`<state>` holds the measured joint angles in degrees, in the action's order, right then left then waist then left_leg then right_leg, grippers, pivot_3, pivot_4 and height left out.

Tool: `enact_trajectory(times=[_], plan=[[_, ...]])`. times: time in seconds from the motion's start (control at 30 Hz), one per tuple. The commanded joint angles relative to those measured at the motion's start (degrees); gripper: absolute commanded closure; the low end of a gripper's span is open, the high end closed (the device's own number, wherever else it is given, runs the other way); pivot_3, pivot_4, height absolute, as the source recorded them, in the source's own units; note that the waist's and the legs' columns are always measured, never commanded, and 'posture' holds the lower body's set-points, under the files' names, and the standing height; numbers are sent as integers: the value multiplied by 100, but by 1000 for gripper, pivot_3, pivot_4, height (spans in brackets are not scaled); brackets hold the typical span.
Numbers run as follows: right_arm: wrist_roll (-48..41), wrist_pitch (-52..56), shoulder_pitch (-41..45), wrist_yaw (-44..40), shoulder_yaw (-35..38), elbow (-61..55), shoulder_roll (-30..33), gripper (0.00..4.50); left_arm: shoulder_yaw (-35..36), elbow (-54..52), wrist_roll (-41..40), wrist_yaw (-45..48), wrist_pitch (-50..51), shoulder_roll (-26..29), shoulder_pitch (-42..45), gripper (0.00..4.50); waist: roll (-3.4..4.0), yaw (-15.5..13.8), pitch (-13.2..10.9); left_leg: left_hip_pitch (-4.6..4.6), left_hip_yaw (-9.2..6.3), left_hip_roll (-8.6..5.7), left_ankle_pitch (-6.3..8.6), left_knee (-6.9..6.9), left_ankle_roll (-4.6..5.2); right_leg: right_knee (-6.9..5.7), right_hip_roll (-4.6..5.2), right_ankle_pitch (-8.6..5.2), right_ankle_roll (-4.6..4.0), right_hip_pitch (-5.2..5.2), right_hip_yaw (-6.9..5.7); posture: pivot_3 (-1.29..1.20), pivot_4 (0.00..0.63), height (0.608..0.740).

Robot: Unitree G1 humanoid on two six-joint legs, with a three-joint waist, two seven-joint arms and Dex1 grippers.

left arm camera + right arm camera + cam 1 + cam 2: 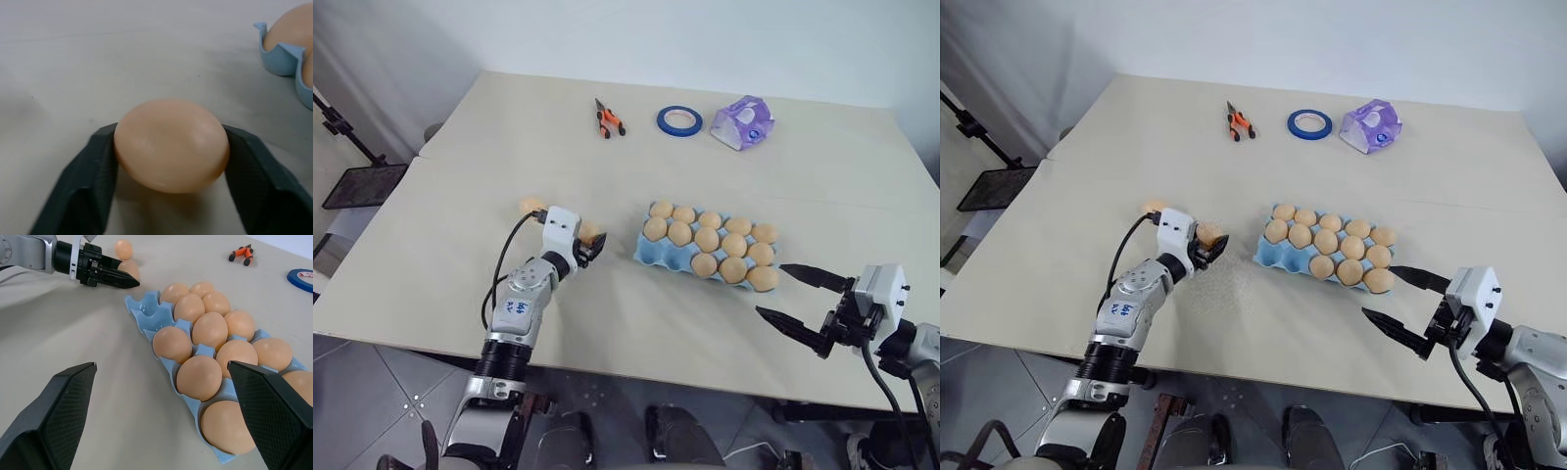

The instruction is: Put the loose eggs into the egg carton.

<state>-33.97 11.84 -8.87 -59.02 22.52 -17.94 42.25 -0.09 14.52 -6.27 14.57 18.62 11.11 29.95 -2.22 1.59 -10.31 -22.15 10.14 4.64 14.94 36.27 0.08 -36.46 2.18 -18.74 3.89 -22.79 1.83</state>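
Bare table point(607, 313) between left gripper point(595, 247) and egg carton point(646, 253), open strip along carton's near side, pliers point(609, 120), tape ring point(679, 121), packet point(742, 123) far back, well apart.

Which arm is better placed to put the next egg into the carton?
Left. Its tool has its fingers on both sides of an egg beside the egg carton; the right tool stands open and empty.

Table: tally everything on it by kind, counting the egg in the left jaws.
Eggs: 15 (13 in the egg carton, 1 loose egg, 1 held egg between the left gripper jaws)
Egg carton: 1
Pliers: 1
Blue tape ring: 1
Purple-and-white packet: 1
Total: 19
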Motion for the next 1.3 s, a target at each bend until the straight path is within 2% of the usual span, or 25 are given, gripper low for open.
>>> enact_trajectory(times=[0.03, 0.17, 0.3, 0.37, 0.53, 0.83, 1.13, 1.3], plan=[[-46, -10, -12, 16, 186, -175, 107, 0, -12, -48, 48, 2, -153, -47, 124, 2182, 0, 2, 0, 0, 0, 0, 0, 0, 0, 0, 0, 0, 0, 0, 0, 0, 150, 740], [-41, -25, -45, 11, 210, -188, 105, 0, 6, -294, -93, 182, -191, -39, 77, 2246, 0, -1, 0, 0, 0, 0, 0, 0, 0, 0, 0, 0, 1, 0, 0, 0, 150, 740], [-46, -28, -52, 23, 230, -196, 112, 0, 57, -1109, -713, 809, -138, -111, -89, 2310, 0, 5, 0, -2, 0, 0, 0, -1, 0, 1, 0, 0, 1, 0, -1, 0, 150, 740], [-43, -28, -42, 33, 229, -191, 112, 0, -81, -1444, -968, 1254, -88, -88, -161, 2310, 0, 0, 0, -2, 1, 0, 0, -4, -1, 2, 1, 0, 1, 0, -3, 0, 150, 740], [-31, -35, -27, 74, 202, -194, 88, 0, -417, -1624, -1101, 1672, 114, -158, -112, 2310, 2, 0, 0, 1, 0, -1, -5, 0, -9, 2, -3, 1, 1, 3, -1, 0, 150, 740], [-25, -79, -226, 287, 243, -361, -37, 0, -957, -329, -721, 1927, -453, -733, 674, 2310, 1, -3, 0, -5, -8, -10, -2, 12, 6, 8, 3, 6, 11, 7, 0, 0, 150, 740], [-32, -152, -605, 512, 368, -616, -145, 0, -1307, 406, -399, 2233, -858, -934, 981, 2310, 4, -2, 0, -7, -10, -5, -7, -4, 22, 30, -4, 6, 12, 7, -2, 0, 150, 740], [-30, -155, -697, 593, 398, -691, -187, 0, -1271, 565, -217, 2118, -855, -952, 1047, 789, 5, 1, 0, -13, -9, -6, -7, -4, 29, 40, -1, 9, 16, 8, -2, 0, 150, 740]])
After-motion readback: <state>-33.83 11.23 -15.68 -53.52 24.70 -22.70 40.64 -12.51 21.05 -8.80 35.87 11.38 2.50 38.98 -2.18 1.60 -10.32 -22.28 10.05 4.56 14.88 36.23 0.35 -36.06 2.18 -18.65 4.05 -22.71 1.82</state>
